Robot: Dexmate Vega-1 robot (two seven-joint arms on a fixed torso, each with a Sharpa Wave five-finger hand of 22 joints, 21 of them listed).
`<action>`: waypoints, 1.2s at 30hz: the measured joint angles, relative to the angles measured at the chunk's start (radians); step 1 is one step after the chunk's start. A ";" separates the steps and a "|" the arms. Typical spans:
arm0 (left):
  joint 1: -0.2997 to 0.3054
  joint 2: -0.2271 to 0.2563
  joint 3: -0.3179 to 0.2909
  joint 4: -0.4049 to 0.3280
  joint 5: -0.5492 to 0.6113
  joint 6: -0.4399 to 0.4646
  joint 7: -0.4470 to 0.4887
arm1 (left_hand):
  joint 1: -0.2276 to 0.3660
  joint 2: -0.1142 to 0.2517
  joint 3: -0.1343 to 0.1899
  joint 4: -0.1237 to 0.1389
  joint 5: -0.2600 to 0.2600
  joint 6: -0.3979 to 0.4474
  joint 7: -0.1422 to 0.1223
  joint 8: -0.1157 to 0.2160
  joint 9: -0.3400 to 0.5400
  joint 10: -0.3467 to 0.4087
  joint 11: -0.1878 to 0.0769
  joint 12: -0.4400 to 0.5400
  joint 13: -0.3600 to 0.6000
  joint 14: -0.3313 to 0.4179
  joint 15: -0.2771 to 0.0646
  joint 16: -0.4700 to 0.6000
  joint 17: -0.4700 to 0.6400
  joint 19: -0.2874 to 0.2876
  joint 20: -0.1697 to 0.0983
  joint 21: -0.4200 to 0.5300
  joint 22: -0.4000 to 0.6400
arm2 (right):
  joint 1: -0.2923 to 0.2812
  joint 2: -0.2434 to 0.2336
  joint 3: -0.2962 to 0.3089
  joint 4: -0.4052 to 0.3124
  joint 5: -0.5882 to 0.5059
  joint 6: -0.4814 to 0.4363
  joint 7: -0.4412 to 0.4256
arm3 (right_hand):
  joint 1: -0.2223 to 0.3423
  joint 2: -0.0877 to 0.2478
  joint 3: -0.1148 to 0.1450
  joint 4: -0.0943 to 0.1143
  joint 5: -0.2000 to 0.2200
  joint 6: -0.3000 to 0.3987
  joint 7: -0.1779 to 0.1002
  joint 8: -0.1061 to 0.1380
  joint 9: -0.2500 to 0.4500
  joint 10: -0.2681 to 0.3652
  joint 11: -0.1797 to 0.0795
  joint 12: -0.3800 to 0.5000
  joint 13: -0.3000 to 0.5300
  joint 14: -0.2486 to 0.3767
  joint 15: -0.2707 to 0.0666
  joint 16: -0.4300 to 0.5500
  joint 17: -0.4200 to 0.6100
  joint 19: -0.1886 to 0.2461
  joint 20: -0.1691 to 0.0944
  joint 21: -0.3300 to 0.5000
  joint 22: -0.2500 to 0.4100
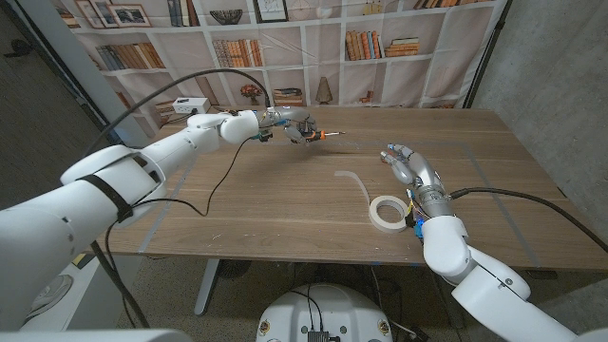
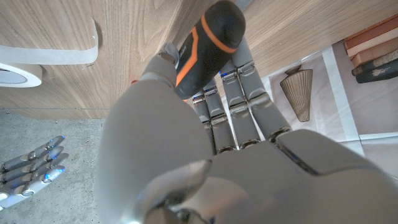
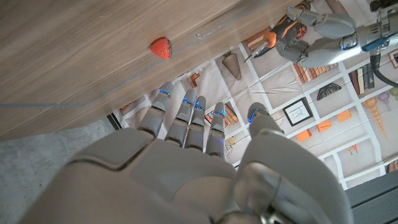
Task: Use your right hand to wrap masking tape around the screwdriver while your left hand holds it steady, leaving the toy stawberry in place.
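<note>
The left hand (image 1: 290,124) was raised over the far part of the wooden table (image 1: 285,204), its fingers wrapped around the black-and-orange handle of the screwdriver (image 1: 321,135), whose thin shaft pointed toward the robot's right. In the left wrist view the handle (image 2: 208,43) stood out between thumb and fingers, firmly gripped. The right hand (image 1: 408,171) sat near the table's right side with its fingers apart and nothing in them; the right wrist view showed the same loose, extended fingers (image 3: 186,118). Just beside that hand's wrist lay the roll of masking tape (image 1: 387,211), a loose strip (image 1: 353,180) curving away from it across the wood toward the table's middle. The toy strawberry (image 3: 160,47) lay alone on the tabletop, near the right hand. A black cable (image 1: 223,180) trailed from the left arm across the table. Behind the table hung a printed bookshelf backdrop (image 1: 313,47); no writing could be read on it.
</note>
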 measured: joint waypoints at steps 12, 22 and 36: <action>0.030 0.021 -0.057 -0.064 0.000 -0.001 -0.039 | 0.000 0.000 0.000 0.000 0.009 0.002 0.002 0.000 0.000 0.001 0.001 0.001 0.000 0.000 0.000 0.000 0.000 -0.006 -0.005 0.012 -0.004 | 0.066 -0.019 -0.200 -0.099 -0.234 -0.339 0.095 | -0.013 0.000 -0.008 0.008 -0.004 0.005 -0.005 -0.007 0.000 0.004 -0.004 0.000 0.003 -0.009 -0.009 -0.004 0.005 -0.005 0.005 0.000 0.000; 0.035 0.021 -0.078 -0.071 0.000 -0.013 -0.050 | -0.001 0.001 -0.004 0.004 0.015 0.002 0.002 0.000 0.000 0.001 0.001 0.001 0.000 0.002 -0.001 0.000 0.000 -0.010 -0.001 0.023 -0.008 | 0.208 -0.028 -0.445 -0.123 -0.470 -0.653 0.258 | -0.024 -0.036 -0.028 0.000 -0.004 0.005 -0.005 -0.008 0.000 0.014 -0.014 0.000 0.007 -0.003 -0.029 -0.004 0.005 -0.013 0.002 0.000 -0.003; 0.031 0.010 -0.084 -0.068 0.000 -0.018 -0.057 | -0.001 0.001 -0.009 0.009 0.026 0.002 0.002 0.000 0.000 0.001 0.001 0.001 0.000 0.005 -0.001 -0.003 0.000 -0.022 0.000 0.030 -0.013 | 0.215 0.088 -0.543 0.003 -0.890 -0.739 0.655 | 0.043 -0.085 -0.037 -0.026 0.023 0.032 -0.017 -0.008 0.000 0.012 -0.035 0.004 0.017 -0.027 -0.044 -0.020 0.005 -0.019 -0.025 -0.004 -0.003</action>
